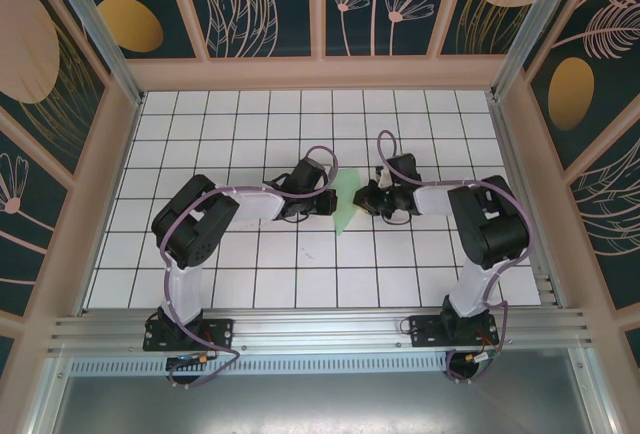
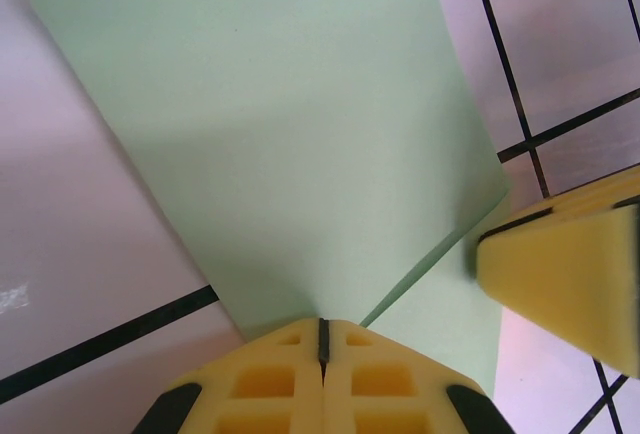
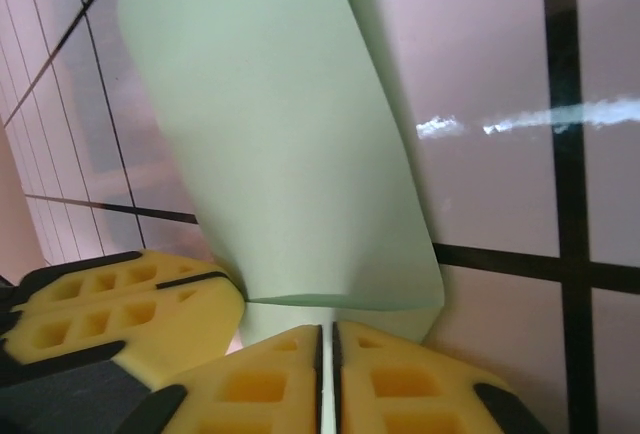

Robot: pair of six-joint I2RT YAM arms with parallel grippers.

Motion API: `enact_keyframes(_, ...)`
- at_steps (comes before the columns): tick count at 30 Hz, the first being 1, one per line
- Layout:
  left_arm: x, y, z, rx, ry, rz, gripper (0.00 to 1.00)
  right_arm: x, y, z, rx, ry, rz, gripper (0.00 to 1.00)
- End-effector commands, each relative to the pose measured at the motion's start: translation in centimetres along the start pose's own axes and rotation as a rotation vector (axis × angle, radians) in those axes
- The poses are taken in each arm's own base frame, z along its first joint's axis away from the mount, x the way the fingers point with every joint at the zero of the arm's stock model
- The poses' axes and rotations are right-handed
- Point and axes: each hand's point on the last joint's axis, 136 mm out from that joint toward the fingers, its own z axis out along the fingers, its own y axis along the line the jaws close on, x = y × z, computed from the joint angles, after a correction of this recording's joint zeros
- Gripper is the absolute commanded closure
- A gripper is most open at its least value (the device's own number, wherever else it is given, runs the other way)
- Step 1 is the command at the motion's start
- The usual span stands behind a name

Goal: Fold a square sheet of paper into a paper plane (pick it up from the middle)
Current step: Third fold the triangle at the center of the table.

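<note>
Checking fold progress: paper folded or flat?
Folded, not flat. In the left wrist view the paper has an upper flap lying over a lower layer.

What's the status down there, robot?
Left gripper shut on the green paper. Right gripper opening. Paper bent, held by the left one. Nothing in the way.

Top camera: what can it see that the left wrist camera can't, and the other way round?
From the top you get the whole left arm and right arm, plus the painted walls around them. The left wrist camera gets close enough to see the left hand shut on the green paper, with a folded flap beside it. Both see the green paper, the white grid table and the right hand.
</note>
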Motion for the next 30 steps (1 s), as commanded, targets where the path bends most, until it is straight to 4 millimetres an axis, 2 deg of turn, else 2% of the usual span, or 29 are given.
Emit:
enact_keyframes(1, 3.5, 2.7, 0.1, -0.097, 0.103, -0.011, 0.99, -2.6, 1.6, -2.3, 0.017, -0.089, -0.068, 0.78)
enact_keyframes(4, 3.3, 2.5, 0.0, -0.089, 0.102, -0.008, 0.98, -3.2, 0.5, -2.4, 0.059, -0.096, -0.07, 0.72)
enact_keyframes(7, 3.2, 2.4, 0.0, -0.087, 0.098, -0.009, 0.99, -3.3, 0.1, -2.0, 0.04, -0.085, -0.063, 0.71)
enact_keyframes(9, 3.3, 2.4, 0.0, -0.087, 0.101, -0.005, 0.98, -3.1, 0.8, -1.8, -0.013, -0.067, -0.061, 0.73)
enact_keyframes(11, 3.3, 2.4, -0.1, -0.09, 0.101, -0.005, 0.98, -2.8, 1.5, -1.5, -0.065, -0.05, -0.06, 0.79)
enact_keyframes(14, 3.4, 2.5, 0.0, -0.092, 0.104, -0.006, 0.98, -2.5, 1.3, -1.2, -0.078, -0.039, -0.051, 0.85)
enact_keyframes(23, 3.5, 2.6, -0.1, -0.094, 0.104, -0.007, 0.98, -1.5, -2.4, 0.9, 0.001, 0.001, 0.01, 0.86)
enact_keyframes(26, 3.6, 2.6, -0.1, -0.095, 0.108, -0.007, 0.98, -1.7, -2.4, 0.9, 0.009, 0.0, 0.005, 0.86)
enact_keyframes(30, 3.6, 2.7, -0.1, -0.097, 0.109, -0.005, 0.98, -2.5, -0.7, -0.6, 0.001, -0.035, -0.032, 0.78)
